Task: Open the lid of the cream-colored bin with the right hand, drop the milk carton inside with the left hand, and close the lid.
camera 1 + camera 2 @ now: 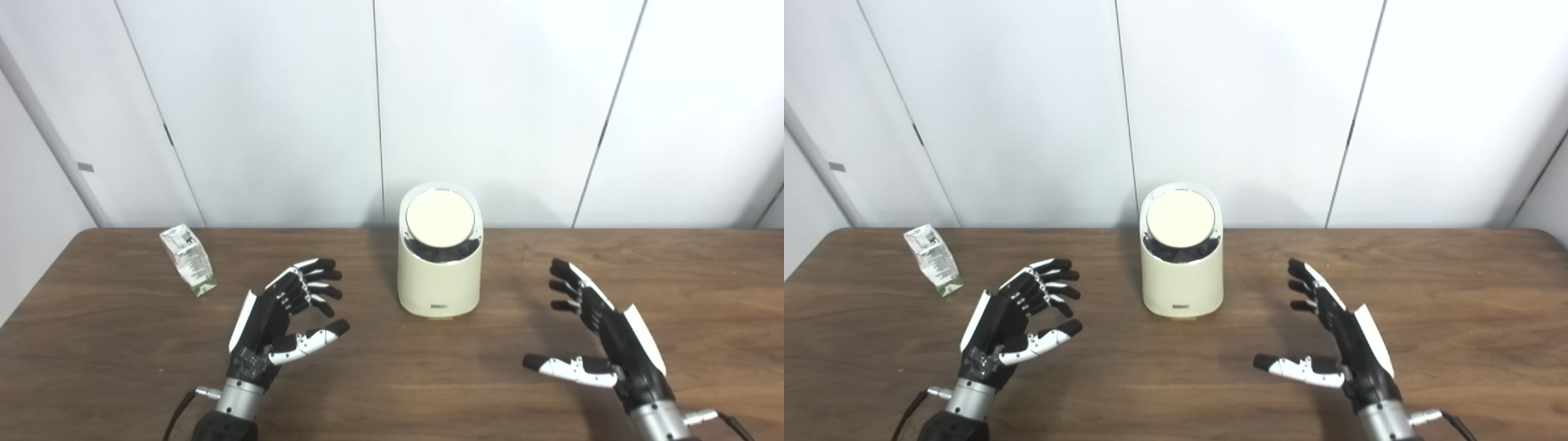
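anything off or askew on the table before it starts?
Mostly fine. The milk carton stands at the far left, leaning and looking somewhat dented. The cream-colored bin is upright with its lid open. The left hand and right hand are open, holding nothing.

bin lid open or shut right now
Open. The round lid sits tilted up in the top ring of the cream-colored bin, and neither hand touches it.

No legible text. Milk carton: fine print on side panel, too small to read. Cream-colored bin: small dark label at base front, unreadable.
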Motion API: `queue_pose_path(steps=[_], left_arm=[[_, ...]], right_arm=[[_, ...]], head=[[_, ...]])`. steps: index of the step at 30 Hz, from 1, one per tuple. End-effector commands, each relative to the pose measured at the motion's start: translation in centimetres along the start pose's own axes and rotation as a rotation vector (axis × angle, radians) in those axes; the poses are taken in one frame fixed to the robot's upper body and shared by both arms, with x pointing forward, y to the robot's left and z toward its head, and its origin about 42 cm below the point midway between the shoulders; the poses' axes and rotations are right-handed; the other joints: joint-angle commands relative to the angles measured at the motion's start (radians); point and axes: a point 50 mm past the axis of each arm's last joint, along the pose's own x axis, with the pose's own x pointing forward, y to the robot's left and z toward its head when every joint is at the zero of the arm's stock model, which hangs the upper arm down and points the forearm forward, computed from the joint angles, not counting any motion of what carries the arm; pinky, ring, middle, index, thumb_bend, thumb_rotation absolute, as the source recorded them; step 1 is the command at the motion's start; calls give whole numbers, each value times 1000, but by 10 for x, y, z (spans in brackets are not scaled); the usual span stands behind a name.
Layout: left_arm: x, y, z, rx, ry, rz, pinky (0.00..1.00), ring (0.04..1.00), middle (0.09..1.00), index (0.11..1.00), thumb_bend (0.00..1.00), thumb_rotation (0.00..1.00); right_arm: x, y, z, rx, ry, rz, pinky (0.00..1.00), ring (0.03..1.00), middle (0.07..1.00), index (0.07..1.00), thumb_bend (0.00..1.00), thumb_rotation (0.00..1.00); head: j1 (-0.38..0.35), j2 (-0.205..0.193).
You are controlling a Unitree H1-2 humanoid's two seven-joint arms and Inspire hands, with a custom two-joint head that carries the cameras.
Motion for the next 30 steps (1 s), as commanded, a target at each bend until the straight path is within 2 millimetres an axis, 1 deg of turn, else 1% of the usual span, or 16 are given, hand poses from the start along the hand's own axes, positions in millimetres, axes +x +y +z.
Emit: queue_pose_path(steps=[1,3,6,9,12,14,18,19,20,23,26,28,30], left_arm=[[-2,-2,-5,0,-2,4,459,608,707,760,654,0],[-2,-2,-5,-2,1,7,458,608,707,759,655,0],[-3,-2,-5,-4,2,9,455,607,710,758,662,0],[-3,-1,-5,-1,2,7,454,607,709,758,664,0],[-3,-1,-6,-7,4,5,456,610,709,761,665,0],[-3,-1,-7,-15,6,1,458,613,711,762,664,0],[-2,-2,-8,-20,3,5,450,607,706,756,667,0],[-2,-2,-8,-18,4,8,450,606,706,755,669,0],[-3,-2,-8,-16,4,9,451,604,702,751,671,0],[-3,-2,-9,-11,7,8,456,606,701,749,670,0],[-2,-2,-9,-10,7,6,457,605,703,751,665,0],[-2,-3,-10,-12,7,6,459,607,704,754,665,0],[-2,-3,-10,-15,9,5,461,609,705,754,665,0]], right_arm=[[28,-15,28,-57,-104,-23,726,852,894,898,751,241],[37,-20,33,-76,-103,-30,731,852,892,900,760,259],[55,-29,40,-110,-122,-28,779,861,891,894,769,258],[74,-35,50,-173,-155,-30,759,845,881,881,782,322],[91,-37,65,-204,-178,-34,763,838,875,865,786,345],[104,-37,78,-224,-179,-27,744,834,878,864,777,350],[122,-33,102,-245,-151,-15,747,850,883,884,785,401],[126,-31,108,-242,-143,-13,746,850,881,890,779,394],[129,-30,112,-240,-136,-12,749,848,880,895,772,354],[138,-22,122,-204,-114,-16,734,842,877,898,770,288],[148,-18,127,-214,-103,-9,723,849,880,907,773,278],[155,-15,130,-213,-96,0,733,864,888,916,781,263],[161,-12,131,-232,-97,12,743,871,896,929,775,271]], head=[[3,0],[3,0],[-1,0],[-6,-1],[-8,-2],[-9,-3],[-7,-4],[-7,-4],[-7,-4],[-13,-4],[-15,-7],[-15,-7],[-15,-7]])
